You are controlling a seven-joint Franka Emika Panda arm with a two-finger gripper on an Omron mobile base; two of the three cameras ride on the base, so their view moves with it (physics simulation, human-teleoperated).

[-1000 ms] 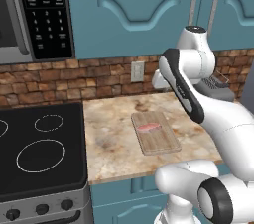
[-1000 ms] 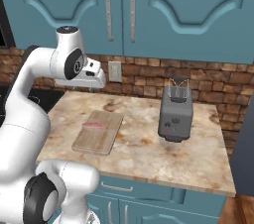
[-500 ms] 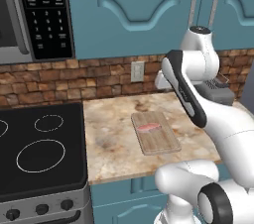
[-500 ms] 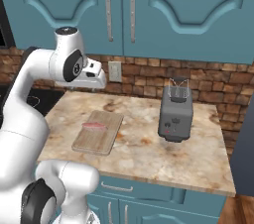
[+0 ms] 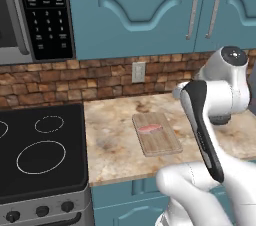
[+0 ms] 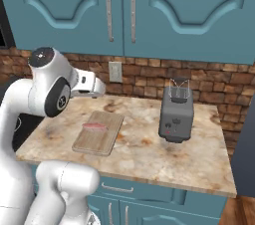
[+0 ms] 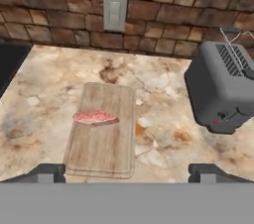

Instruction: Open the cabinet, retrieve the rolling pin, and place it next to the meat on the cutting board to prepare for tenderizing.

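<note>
The cutting board (image 7: 101, 143) lies on the marble counter, with the meat (image 7: 94, 117) resting flat on its far half. My gripper (image 7: 129, 173) hovers above the board's near edge, open, with nothing between its fingertips (image 7: 47, 172). From the right base view the hand (image 6: 90, 84) hangs in the air on my side of the cutting board (image 6: 97, 137) and the meat (image 6: 94, 126). The cabinet (image 6: 74, 25) above the counter has both doors shut, its two silver handles side by side. From the left, the cabinet (image 5: 135, 0), board (image 5: 157, 140) and meat (image 5: 150, 128) show too. The rolling pin is out of view.
A grey toaster (image 6: 176, 114) stands right of the board, close to the hand's path (image 7: 221, 86). A wall outlet (image 7: 114, 11) sits in the brick backsplash. A black stove (image 5: 40, 150) borders the counter on the left, under a microwave (image 5: 30, 10).
The arm's upper joint has sunk lower and the hand has dipped a little toward the counter. The jaws have spread wider. Board and meat have not moved.
</note>
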